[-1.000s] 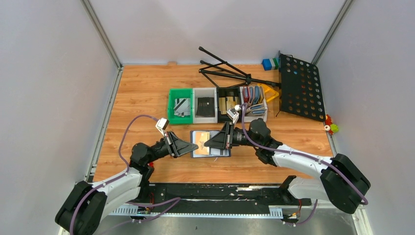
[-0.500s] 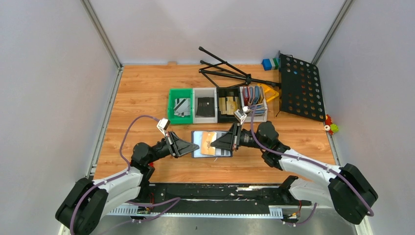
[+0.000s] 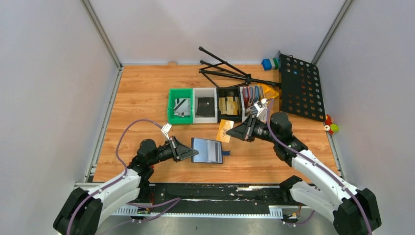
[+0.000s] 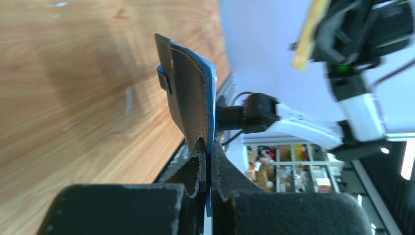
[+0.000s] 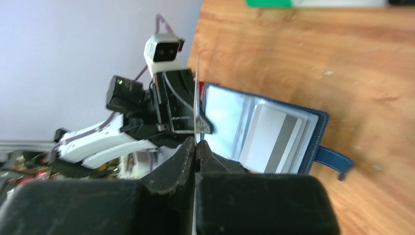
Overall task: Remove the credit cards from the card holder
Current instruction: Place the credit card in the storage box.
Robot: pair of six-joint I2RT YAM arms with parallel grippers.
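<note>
The navy card holder [image 3: 209,151] is held open above the table, pale pockets up, clasp tab to the right. My left gripper [image 3: 194,153] is shut on its left edge; the left wrist view shows the holder [image 4: 192,95] edge-on between the fingertips [image 4: 199,155]. A silver-grey striped credit card [image 5: 273,139] sits in the holder's [image 5: 313,134] pocket. My right gripper [image 3: 233,131] is shut on a tan-gold credit card [image 3: 224,130], held clear of the holder, up and to its right. That card shows edge-on as a thin line [image 5: 197,95] above the right gripper [image 5: 195,143].
Behind the holder stands a row of bins: green [image 3: 172,105], white [image 3: 205,90], black [image 3: 229,104], each with cards, and one with upright holders [image 3: 252,96]. A folded black tripod [image 3: 225,71] and perforated music stand [image 3: 299,88] lie at the back right.
The right gripper pulled the tan-gold card out of the holder and carried it up and to the right. The left gripper stayed shut on the holder, which shifted slightly toward the near edge.
</note>
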